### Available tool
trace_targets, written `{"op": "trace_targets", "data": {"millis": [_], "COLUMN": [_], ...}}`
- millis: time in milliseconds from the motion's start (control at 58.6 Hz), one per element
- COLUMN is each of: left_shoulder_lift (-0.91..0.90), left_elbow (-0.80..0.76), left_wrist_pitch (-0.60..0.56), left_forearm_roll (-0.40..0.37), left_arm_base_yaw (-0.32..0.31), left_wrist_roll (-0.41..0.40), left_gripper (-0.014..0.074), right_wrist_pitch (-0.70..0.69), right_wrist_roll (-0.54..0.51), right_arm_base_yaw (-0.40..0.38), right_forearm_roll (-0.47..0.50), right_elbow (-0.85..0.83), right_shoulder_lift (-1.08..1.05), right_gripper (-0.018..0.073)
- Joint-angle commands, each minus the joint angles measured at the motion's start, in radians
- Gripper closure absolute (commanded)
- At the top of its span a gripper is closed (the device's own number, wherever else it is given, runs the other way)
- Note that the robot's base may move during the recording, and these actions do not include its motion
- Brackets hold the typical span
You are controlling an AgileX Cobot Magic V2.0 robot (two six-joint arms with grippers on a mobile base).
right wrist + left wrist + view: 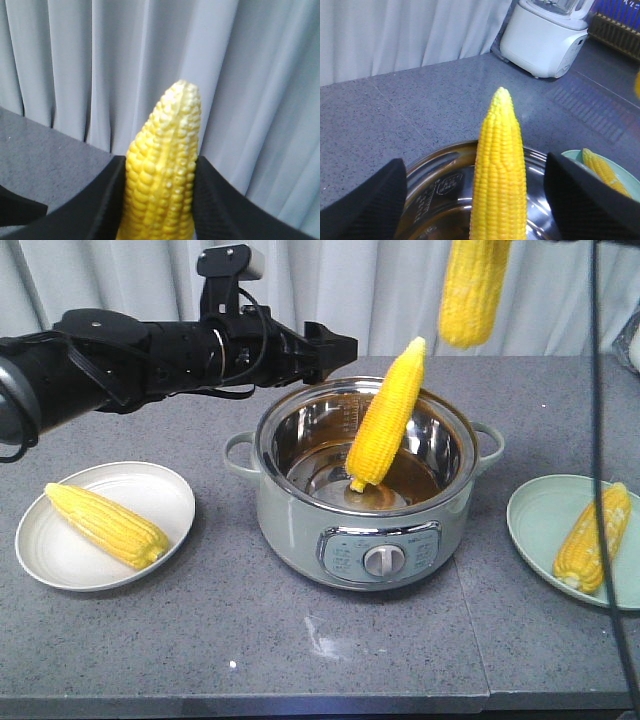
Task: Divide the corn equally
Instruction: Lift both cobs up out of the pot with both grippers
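Inside the pot (pixel 290 510), a stiff, likely slick cob (pixel 385 420) is leaning, wanting a mid-body grasp; the left gripper (pixel 338 344) is gaping, the right gripper (pixel 160 200) clamping a raised cob (pixel 472 290).

Bright, even light; soft shadows; glare in the pot (pixel 300 445).

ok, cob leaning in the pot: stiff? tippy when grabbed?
Probably stiff: the cob stands straight, propped on one end in the pot. Likely to tip or roll if nudged, being round and tapered. Bumpy kernels should aid grip.
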Motion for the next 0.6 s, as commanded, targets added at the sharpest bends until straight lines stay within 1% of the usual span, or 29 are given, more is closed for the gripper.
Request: {"op": "trace_targets", "data": {"millis": [0, 34, 119, 239, 290, 392, 443, 580], "left_shoulder_lift": [-0.028, -0.022, -0.015, -0.011, -0.011, -0.005, 0.002, 0.029], "left_elbow": [-0.055, -0.06, -0.072, -0.072, -0.072, -0.072, -0.072, -0.072], "left_wrist_pitch": [0.006, 0.002, -0.002, -0.026, -0.034, -0.039, -0.036, -0.037], "left_forearm_roll": [0.008, 0.008, 0.008, 0.008, 0.008, 0.008, 0.008, 0.008], "left_arm_base_yaw": [-0.022, -0.03, -0.052, -0.078, -0.086, -0.104, -0.108, -0.109], "left_wrist_roll": [0.002, 0.002, 0.002, 0.006, 0.023, 0.039, 0.054, 0.052], "left_gripper": [0.0062, 0.006, 0.0054, 0.0054, 0.0054, 0.0054, 0.0054, 0.0054], "right_wrist_pitch": [-0.074, -0.074, -0.067, -0.039, -0.024, -0.003, -0.003, -0.008], "right_wrist_roll": [-0.003, -0.002, 0.018, 0.104, 0.131, 0.147, 0.155, 0.165], "right_arm_base_yaw": [-0.008, -0.011, -0.054, -0.166, -0.21, -0.271, -0.287, -0.295], "right_forearm_roll": [-0.035, -0.057, -0.077, -0.077, -0.077, -0.077, -0.076, -0.076], "right_elbow": [-0.032, -0.032, -0.032, -0.032, -0.032, -0.032, -0.032, -0.032], "right_shoulder_lift": [-0.072, -0.079, -0.089, -0.095, -0.095, -0.095, -0.095, -0.095], "right_gripper": [0.0564, 0.0564, 0.0564, 0.0564, 0.0564, 0.0564, 0.0564, 0.0564]}}
